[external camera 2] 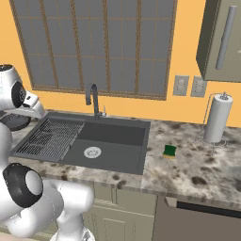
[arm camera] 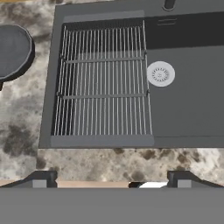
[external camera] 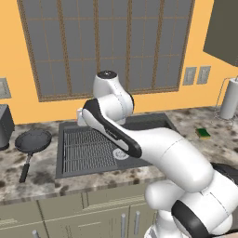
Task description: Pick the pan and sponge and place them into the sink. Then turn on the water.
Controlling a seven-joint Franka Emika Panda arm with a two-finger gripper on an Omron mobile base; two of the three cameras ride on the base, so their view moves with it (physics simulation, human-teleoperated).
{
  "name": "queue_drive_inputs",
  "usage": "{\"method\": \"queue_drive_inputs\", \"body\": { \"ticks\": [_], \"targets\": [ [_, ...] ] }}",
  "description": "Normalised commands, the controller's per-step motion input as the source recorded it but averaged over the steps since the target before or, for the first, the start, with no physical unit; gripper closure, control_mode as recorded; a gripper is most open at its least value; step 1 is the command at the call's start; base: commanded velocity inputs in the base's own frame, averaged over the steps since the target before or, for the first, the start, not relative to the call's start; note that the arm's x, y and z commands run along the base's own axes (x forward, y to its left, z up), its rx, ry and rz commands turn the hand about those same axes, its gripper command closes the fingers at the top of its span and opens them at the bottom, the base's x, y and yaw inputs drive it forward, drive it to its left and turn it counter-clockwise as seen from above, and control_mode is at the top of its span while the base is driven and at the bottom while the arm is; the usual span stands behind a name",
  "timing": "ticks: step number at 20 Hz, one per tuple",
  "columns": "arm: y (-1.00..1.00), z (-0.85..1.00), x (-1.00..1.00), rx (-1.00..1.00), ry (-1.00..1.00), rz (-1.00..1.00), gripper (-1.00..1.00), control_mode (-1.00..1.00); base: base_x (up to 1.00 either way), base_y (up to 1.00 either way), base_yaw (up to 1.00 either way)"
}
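The dark grey pan lies on the counter left of the sink, its black handle pointing toward the front edge. In the hand view the pan sits at the upper left. On the counter right of the sink lies the yellow and green sponge, also. My gripper hovers above the counter's front edge, looking down on the sink with its wire grid and silver drain. Its fingertips stand wide apart, open, with nothing between them.
A dark faucet rises behind the basin under the window. A paper towel roll stands on the counter at the far right. A grey appliance sits left of the pan. A wall cabinet hangs at the upper right.
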Motion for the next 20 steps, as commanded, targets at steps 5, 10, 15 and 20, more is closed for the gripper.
{"method": "queue_drive_inputs", "body": {
  "ticks": [5,10,15,20],
  "targets": [
    [0.46,-0.10,0.00,0.00,0.00,0.00,-1.00,-1.00,0.00,0.00,0.00],
    [0.46,-0.20,0.00,0.00,0.00,0.00,-1.00,-1.00,0.00,0.00,0.00],
    [0.45,-0.27,0.00,0.00,0.00,0.00,-1.00,-1.00,0.00,0.00,0.00],
    [0.42,-0.24,0.00,0.00,0.00,0.00,-1.00,-1.00,0.00,0.00,0.00]
  ]
}}
